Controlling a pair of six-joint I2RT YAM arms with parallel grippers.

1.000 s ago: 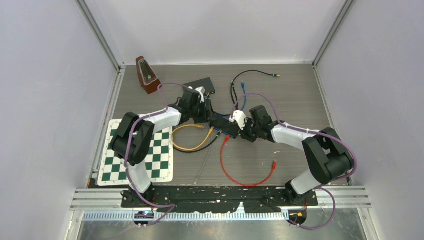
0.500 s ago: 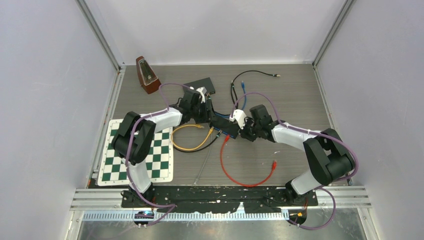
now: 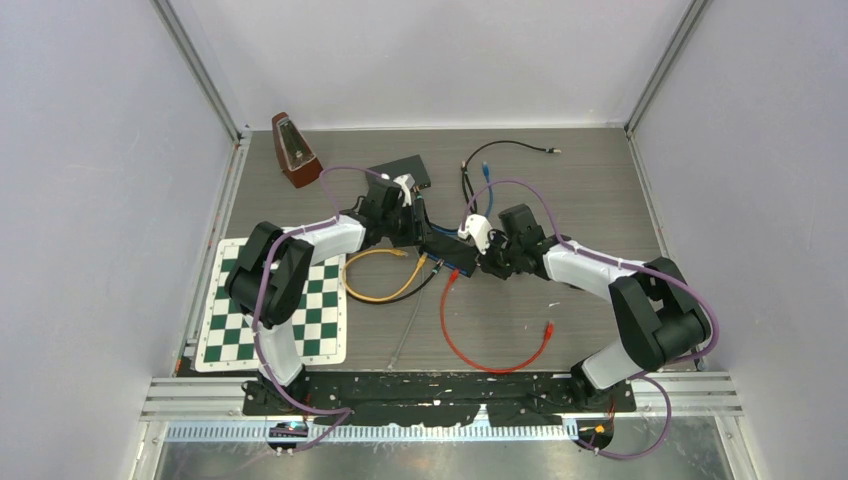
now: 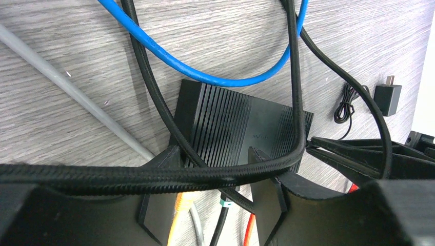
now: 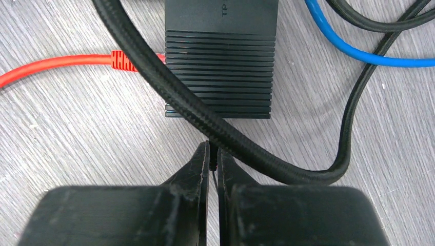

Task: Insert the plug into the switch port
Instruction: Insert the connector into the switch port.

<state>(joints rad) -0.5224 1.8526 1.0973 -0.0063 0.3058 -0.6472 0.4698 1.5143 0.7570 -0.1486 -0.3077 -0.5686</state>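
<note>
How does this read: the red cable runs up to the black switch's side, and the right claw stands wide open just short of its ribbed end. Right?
Not quite. The right claw is shut, not wide open: the right wrist view shows its fingers pressed together just short of the ribbed end of the switch. The red cable does run up to the switch's side.

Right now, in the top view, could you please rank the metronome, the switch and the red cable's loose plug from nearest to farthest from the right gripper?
1. switch, just left of the right gripper.
2. red cable's loose plug, toward the near right.
3. metronome, in the far-left corner.
</note>
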